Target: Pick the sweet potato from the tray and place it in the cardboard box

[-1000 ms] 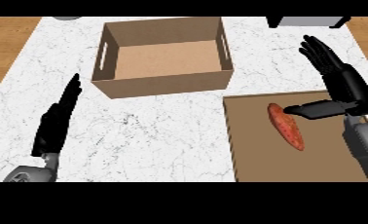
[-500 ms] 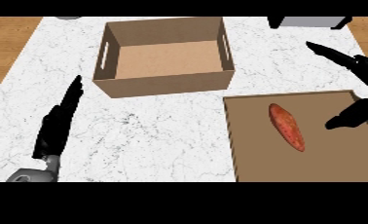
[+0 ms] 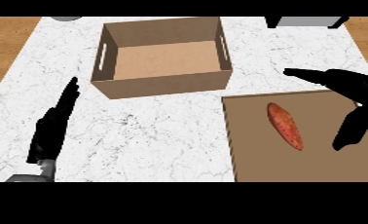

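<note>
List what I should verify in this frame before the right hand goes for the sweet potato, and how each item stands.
1. Sweet potato lies on the tray with nothing on top of it: ok.
2. Right hand is open and holds nothing: ok.
3. Right hand is near the target: ok. It spreads just right of the sweet potato and does not touch it.
4. Right hand's height above the tray: cannot tell from this single view.
5. Cardboard box is open at the top, with no flap across it: ok.
6. Left hand is out of the way: ok. It rests open at the view's left, apart from the box.
</note>
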You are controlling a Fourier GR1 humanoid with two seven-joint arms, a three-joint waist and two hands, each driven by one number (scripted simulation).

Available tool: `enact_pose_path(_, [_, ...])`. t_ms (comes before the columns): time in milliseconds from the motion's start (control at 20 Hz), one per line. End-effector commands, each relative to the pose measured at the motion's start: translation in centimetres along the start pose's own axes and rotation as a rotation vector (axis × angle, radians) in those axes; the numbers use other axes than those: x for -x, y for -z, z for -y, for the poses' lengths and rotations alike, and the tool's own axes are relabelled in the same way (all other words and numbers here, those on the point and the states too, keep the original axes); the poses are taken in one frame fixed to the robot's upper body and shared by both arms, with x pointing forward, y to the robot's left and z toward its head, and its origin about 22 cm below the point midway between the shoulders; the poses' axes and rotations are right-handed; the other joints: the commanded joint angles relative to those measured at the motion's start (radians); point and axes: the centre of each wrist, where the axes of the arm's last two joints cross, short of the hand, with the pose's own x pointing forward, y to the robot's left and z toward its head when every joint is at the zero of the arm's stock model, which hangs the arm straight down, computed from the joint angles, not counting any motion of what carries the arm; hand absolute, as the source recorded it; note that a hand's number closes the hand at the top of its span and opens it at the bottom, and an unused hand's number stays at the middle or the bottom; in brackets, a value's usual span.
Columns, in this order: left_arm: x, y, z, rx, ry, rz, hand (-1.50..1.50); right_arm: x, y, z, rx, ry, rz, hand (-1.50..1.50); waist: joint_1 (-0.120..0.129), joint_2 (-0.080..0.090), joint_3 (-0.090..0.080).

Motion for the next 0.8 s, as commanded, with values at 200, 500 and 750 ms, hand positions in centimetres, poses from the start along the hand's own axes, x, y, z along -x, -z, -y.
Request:
enact_pose_path(200, [-0.4, 1.6, -1.1, 0.001, -0.003, -0.001, 0.00, -1.5, 2.0, -2.4, -0.030, -0.042, -0.102, -1.50, -0.007, 0.002, 0.001])
enact_pose_path(500, [-0.9, 1.4, 0.4, -0.008, -0.001, -0.010, 0.00, -1.7, 2.3, -5.3, -0.049, -0.078, -0.156, -1.50, -0.008, 0.001, 0.001])
enact_pose_path(750, [0.4, 0.9, -0.5, -0.005, 0.008, 0.007, 0.00, 0.5, 1.4, -5.4, -0.058, -0.085, -0.162, -1.50, -0.008, 0.001, 0.001])
